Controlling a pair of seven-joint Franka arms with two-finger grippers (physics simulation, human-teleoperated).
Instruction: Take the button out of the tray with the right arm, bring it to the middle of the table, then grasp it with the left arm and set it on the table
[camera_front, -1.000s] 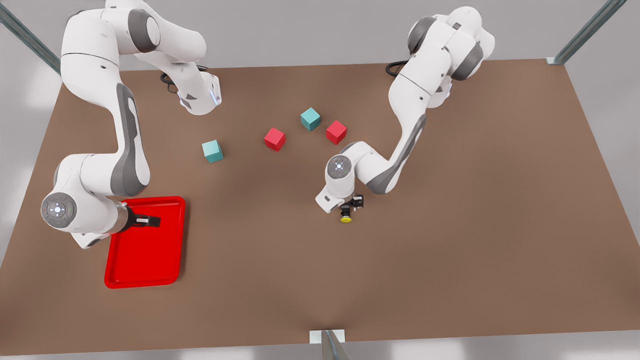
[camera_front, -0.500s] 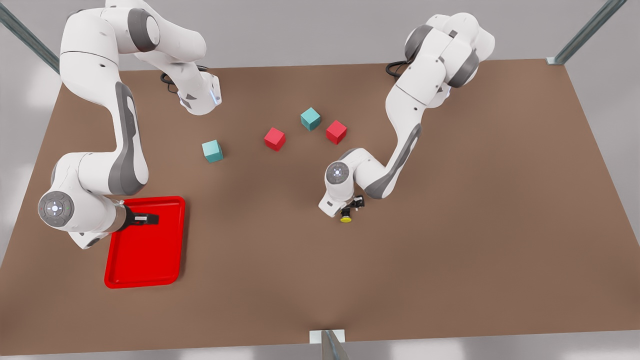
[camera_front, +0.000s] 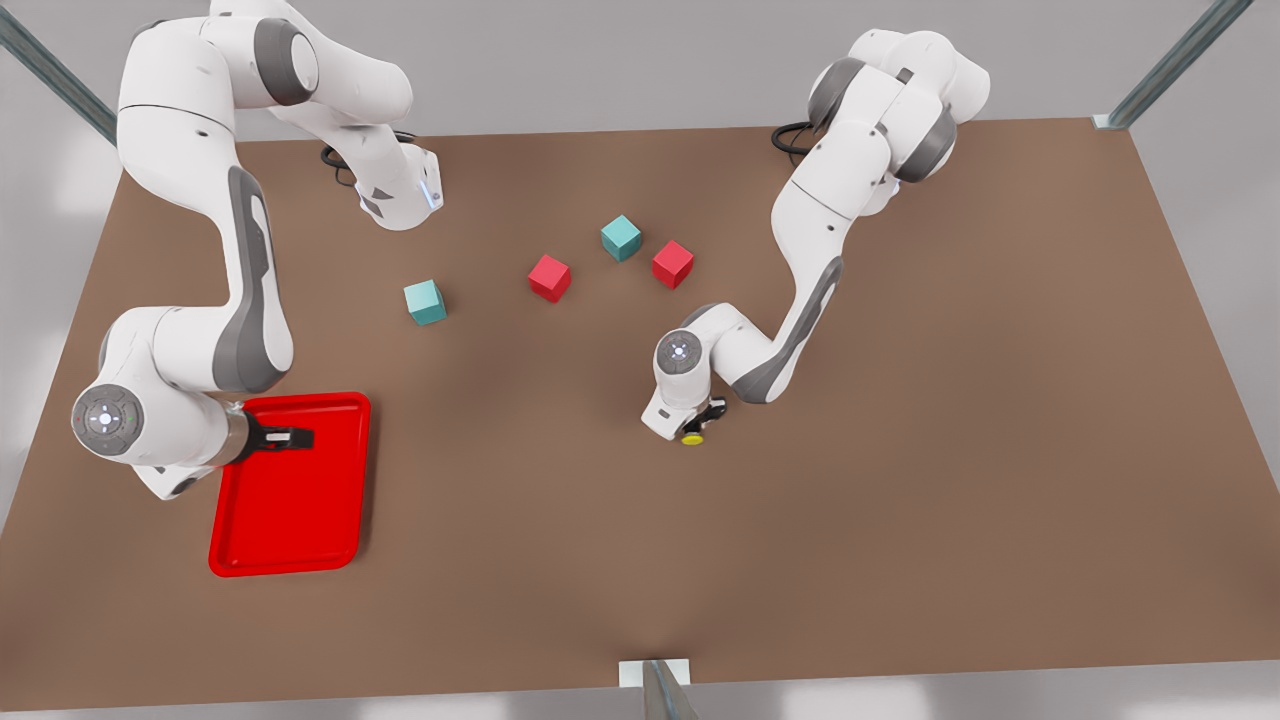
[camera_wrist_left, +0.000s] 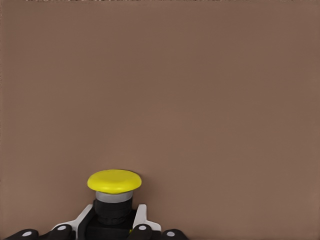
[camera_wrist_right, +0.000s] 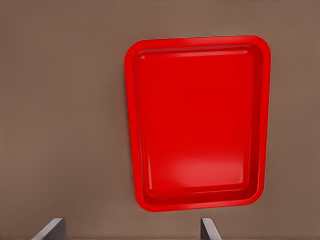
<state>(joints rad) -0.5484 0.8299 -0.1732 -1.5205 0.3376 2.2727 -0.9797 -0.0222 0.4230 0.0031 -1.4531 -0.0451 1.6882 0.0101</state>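
Left gripper (camera_front: 700, 425): closed on the button's black base, low over the mid surface (camera_front: 900, 450); fingers (camera_wrist_left: 141, 216) seen either side of the base.
Button (camera_front: 691, 437): held by the left gripper, yellow cap pointing outward; contact with the surface cannot be told.
Right gripper (camera_front: 300, 438): spread wide, nothing held, hanging over the tray's far end.
Tray (camera_front: 330, 545): at the front view's left, well apart from the button.
Cubes: two red, two teal, beyond the button.

yellow-capped button (camera_wrist_left: 114, 181), red tray (camera_wrist_right: 197, 120), brown table (camera_front: 900, 400)
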